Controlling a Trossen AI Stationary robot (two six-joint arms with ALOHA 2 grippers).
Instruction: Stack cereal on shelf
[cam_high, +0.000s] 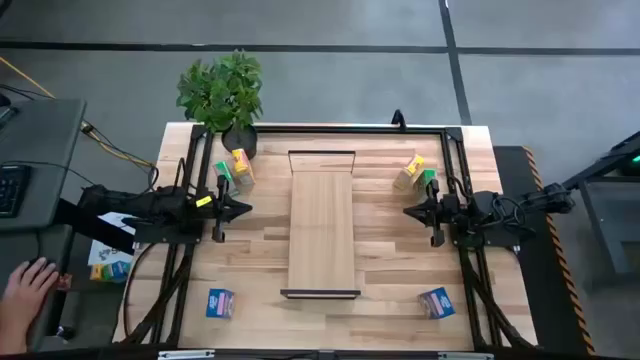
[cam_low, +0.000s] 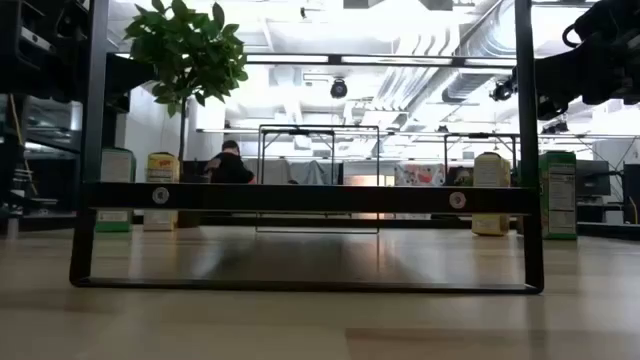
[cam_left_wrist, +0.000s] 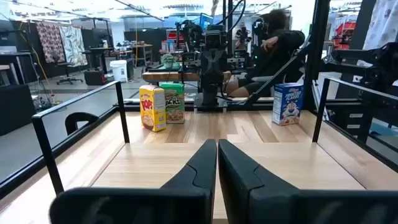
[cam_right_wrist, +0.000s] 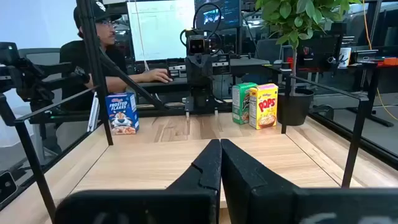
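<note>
While both arms hover over the table with nothing in them, the shelf (cam_high: 322, 232) lies flat along the middle of the high view, a long pale plank with a thin black bracket at its top end and another at its bottom end. The left gripper (cam_high: 238, 209) sits just left of the plank at mid-height, its fingers (cam_left_wrist: 199, 171) pressed together and empty. The right gripper (cam_high: 412, 211) mirrors it just right of the plank, its fingers (cam_right_wrist: 205, 168) likewise closed on nothing.

All the cereal stands on the tabletop (cam_high: 385, 270), none on the plank. In the upper left of the high view a green box (cam_high: 223, 173) and a yellow box (cam_high: 241, 167) stand touching, near a potted plant (cam_high: 222, 92). In the upper right a second yellow box (cam_high: 408, 172) and a second green box (cam_high: 428, 180) stand side by side. One blue box (cam_high: 220, 302) sits in the lower left, well apart from the plank, and another blue box (cam_high: 436, 302) in the lower right.

At the lower left edge of the high view a person's hand (cam_high: 28, 283) rests beside the table. In the low view the near bracket (cam_low: 305, 198) fills the frame.
</note>
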